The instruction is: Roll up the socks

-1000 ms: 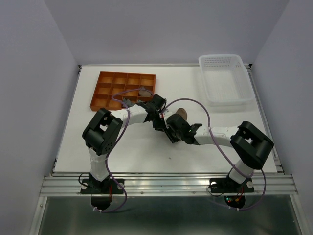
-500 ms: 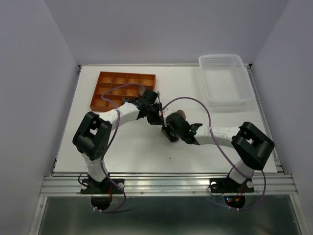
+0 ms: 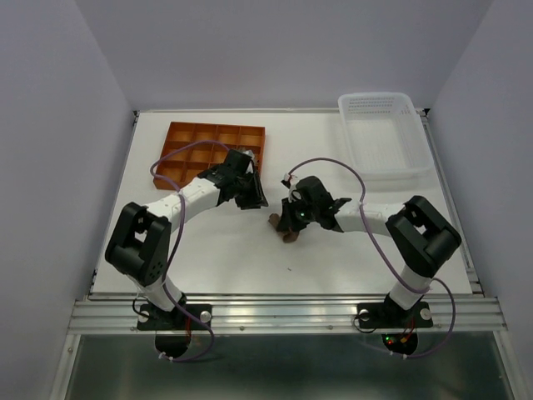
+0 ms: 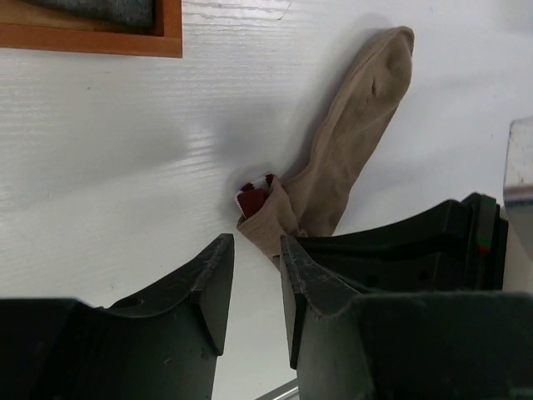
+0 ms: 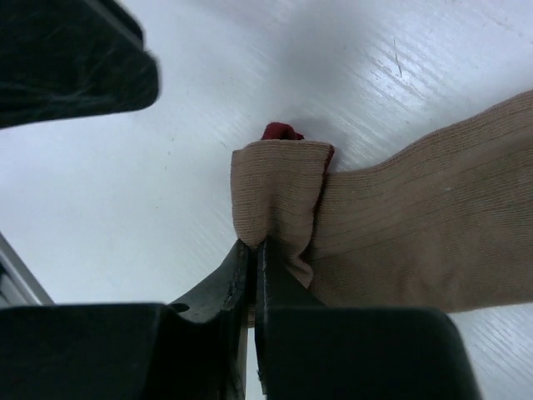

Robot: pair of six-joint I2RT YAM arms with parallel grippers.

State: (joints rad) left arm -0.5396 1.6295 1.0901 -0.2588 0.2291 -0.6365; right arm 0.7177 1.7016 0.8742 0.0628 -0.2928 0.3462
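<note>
A tan-brown sock [image 4: 358, 125] lies flat on the white table, its cuff folded over with a red part [image 4: 252, 197] showing. My right gripper [image 5: 252, 246] is shut on the folded cuff edge of this sock [image 5: 400, 225]. From above, the sock [image 3: 281, 227] shows as a small bundle at the right gripper [image 3: 291, 218]. My left gripper [image 4: 254, 250] is open with nothing between its fingers, just short of the cuff. In the top view the left gripper [image 3: 251, 195] is left of the sock. A grey sock [image 4: 108, 10] lies in the tray.
An orange compartment tray [image 3: 208, 146] stands at the back left, just behind the left gripper; its corner [image 4: 171, 33] shows in the left wrist view. A white mesh basket [image 3: 383, 133] stands at the back right. The left gripper's body [image 5: 67, 58] looms close to the right gripper.
The right gripper has shut on the sock's cuff and swung its wrist back. The left arm has drawn away to the left, toward the tray.
</note>
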